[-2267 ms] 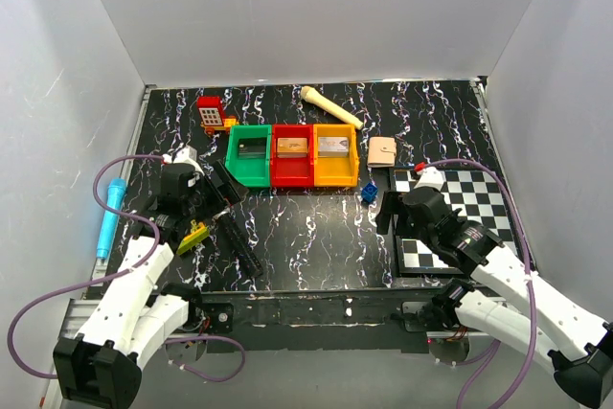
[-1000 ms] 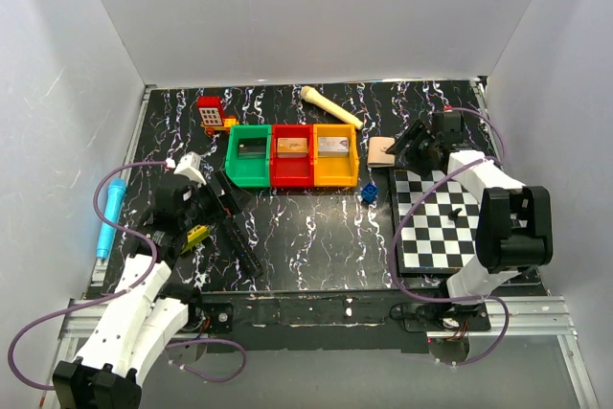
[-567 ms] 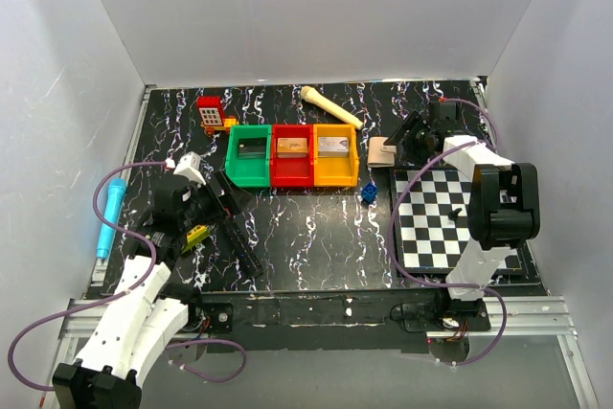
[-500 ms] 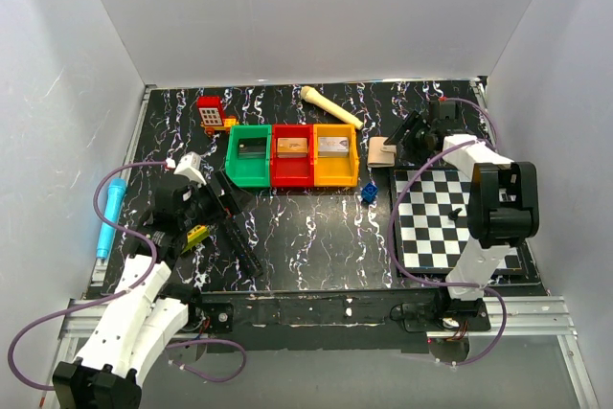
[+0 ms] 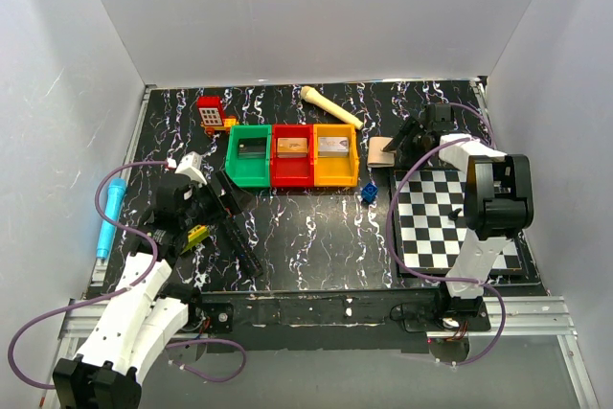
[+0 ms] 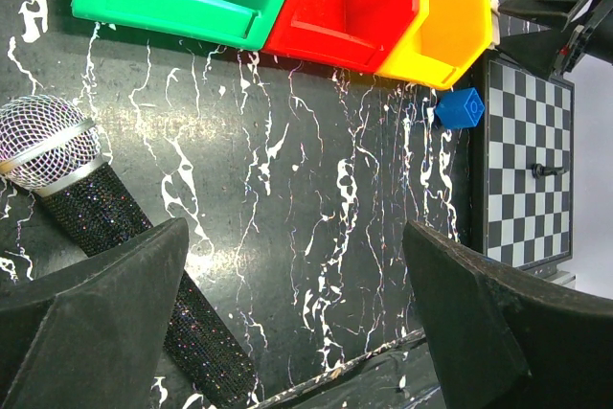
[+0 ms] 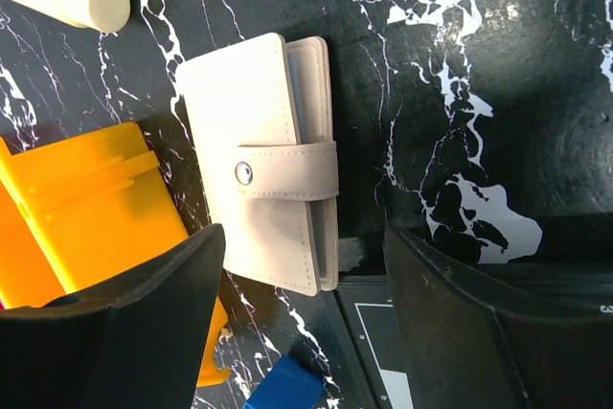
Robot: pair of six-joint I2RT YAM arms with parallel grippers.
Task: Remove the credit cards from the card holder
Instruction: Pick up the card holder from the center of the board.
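The card holder [image 5: 382,151] is a small tan wallet lying flat on the black marbled table, just right of the yellow bin. In the right wrist view it [image 7: 263,203] is folded shut, with its strap snapped across it. No cards show. My right gripper [image 5: 406,145] is open and empty beside the card holder's right edge. In its own view the gripper [image 7: 306,318] has its jaws wide apart, with the holder's lower end between them and not touched. My left gripper [image 5: 216,200] is open and empty at the left, over the microphone [image 6: 57,155].
Green [image 5: 236,168], red [image 5: 291,177] and yellow [image 5: 336,178] bins stand in a row mid-table. A blue cube [image 5: 369,193] lies by the chequered board [image 5: 450,227]. A cream cylinder [image 5: 330,107] and a red toy [image 5: 211,114] lie at the back, and a light-blue microphone [image 5: 107,217] lies at the far left.
My right arm swung from the near side of the chequered board to the back, and its open gripper came down beside the card holder. My left arm shifted only slightly.
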